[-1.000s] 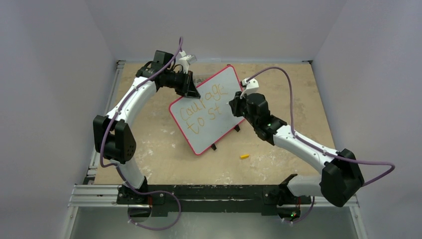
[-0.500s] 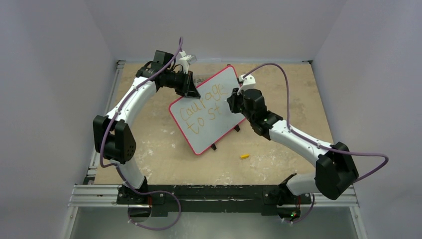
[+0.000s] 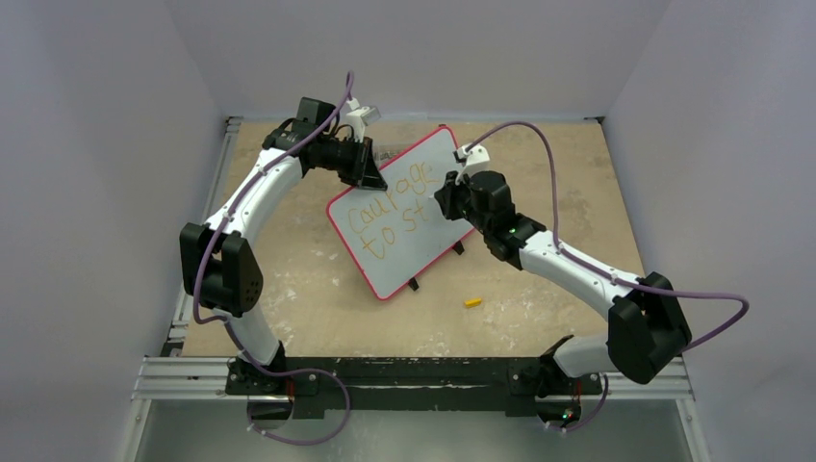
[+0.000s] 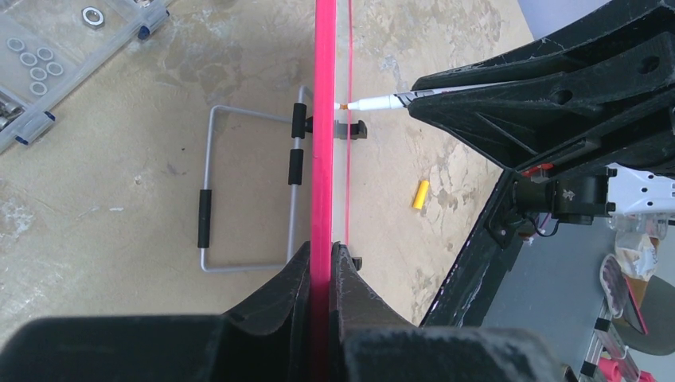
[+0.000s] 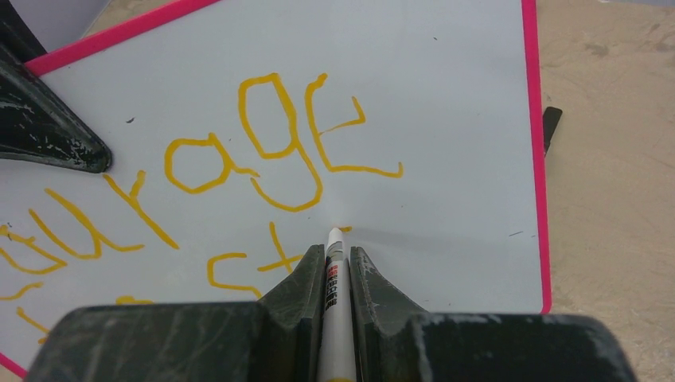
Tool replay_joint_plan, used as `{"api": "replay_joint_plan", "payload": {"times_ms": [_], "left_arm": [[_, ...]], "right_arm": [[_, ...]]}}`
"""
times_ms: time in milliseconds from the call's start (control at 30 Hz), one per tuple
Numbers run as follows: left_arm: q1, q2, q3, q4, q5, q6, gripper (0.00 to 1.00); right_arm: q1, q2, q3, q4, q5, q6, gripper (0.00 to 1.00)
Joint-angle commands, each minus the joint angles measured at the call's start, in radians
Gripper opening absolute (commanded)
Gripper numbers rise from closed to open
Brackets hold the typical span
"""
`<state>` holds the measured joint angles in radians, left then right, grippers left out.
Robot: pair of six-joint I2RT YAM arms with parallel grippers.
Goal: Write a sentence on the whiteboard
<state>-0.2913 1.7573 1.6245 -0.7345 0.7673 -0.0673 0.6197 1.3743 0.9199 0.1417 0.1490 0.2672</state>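
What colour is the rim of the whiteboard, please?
Bright red-pink; the whiteboard rim shows best edge-on in the left wrist view, clamped by the left hand.

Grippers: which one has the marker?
The right gripper, shut on the white marker, whose tip is at the board face. The left gripper instead clamps the whiteboard by its pink rim.

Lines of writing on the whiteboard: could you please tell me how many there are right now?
2. "courage" runs across the top of the whiteboard; "to st" sits below, ending where the right gripper holds a marker, possibly hiding more.
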Motion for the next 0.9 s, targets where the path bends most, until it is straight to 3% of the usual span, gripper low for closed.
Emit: {"api": "replay_joint_plan", "payload": {"times_ms": [0,500,867], "left_arm": [[-0.021,-0.022,-0.018,-0.077,-0.060,0.038,0.00],[-0.022,-0.022,-0.017,-0.077,-0.062,0.040,0.00],[-0.021,-0.024,-0.018,-0.078,-0.062,0.039,0.00]], "right_arm": [[-0.002,-0.003,0.025,0.047,-0.071,-0.024,0.00],[-0.002,-0.026,-0.057,0.028,-0.087,-0.026,0.00],[-0.002,-0.028,-0.038,-0.008,-0.007,-0.026,0.00]]}}
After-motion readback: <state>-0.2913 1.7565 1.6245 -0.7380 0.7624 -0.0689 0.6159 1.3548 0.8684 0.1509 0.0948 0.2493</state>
